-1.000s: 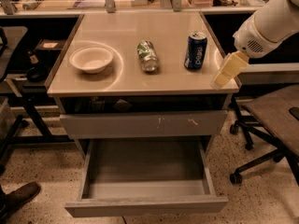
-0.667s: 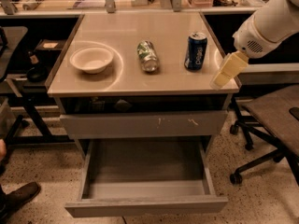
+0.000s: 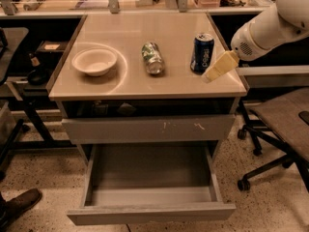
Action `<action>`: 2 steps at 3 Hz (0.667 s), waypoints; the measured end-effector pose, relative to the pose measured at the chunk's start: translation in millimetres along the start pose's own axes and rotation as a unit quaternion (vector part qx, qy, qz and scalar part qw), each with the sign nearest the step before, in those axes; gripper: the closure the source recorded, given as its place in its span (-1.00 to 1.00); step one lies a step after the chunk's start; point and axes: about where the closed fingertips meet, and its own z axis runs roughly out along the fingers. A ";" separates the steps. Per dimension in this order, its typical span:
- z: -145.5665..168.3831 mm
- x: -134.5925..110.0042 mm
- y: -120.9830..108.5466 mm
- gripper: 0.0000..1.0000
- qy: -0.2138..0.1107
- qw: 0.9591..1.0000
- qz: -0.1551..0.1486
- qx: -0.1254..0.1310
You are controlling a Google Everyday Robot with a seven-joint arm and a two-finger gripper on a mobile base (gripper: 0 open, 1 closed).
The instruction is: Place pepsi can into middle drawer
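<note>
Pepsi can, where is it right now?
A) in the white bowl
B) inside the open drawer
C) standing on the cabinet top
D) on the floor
C: the pepsi can stands upright on the cabinet top, with the tool close beside it toward the picture's right, and the middle drawer open below.

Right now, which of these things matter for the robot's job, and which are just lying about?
For the job: upright pepsi can; open middle drawer; hand, hovering beside that can.
Lying about: tipped green-and-silver can, white bowl, office chair.
</note>
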 end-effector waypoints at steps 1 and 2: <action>0.1 0.0 0.0 -1.00 0.000 1.000 0.000 0.000; 9.9 -9.5 -4.6 -1.00 -0.033 0.999 0.016 -0.006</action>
